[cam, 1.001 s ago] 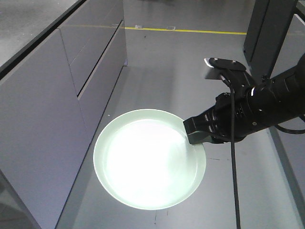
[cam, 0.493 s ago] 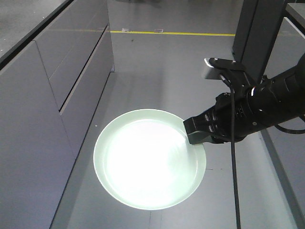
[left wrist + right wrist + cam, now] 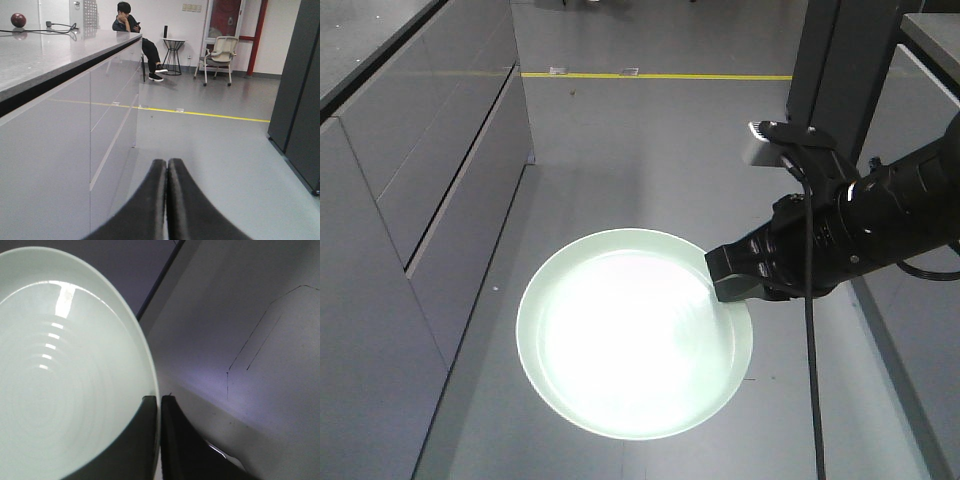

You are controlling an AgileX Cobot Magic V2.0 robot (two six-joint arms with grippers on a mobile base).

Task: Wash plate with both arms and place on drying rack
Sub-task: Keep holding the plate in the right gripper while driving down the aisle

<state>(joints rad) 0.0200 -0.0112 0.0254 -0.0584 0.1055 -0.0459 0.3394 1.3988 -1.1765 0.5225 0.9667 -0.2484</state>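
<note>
Plate (image 3: 635, 335): pale green, face up, held over the floor (image 3: 650, 160), just right of the grey cabinet (image 3: 410, 200)
Right gripper (image 3: 722, 283): pinched the plate's rim between its two fingers, on the edge away from the cabinet
Left gripper (image 3: 166, 167): fingers pressed together, nothing between them, cabinet front on its left side
Yellow line (image 3: 655, 76): on the floor, beyond the cabinet's far end

front: above, downward | right wrist: close (shares plate (image 3: 635, 335)) | left wrist: level
</note>
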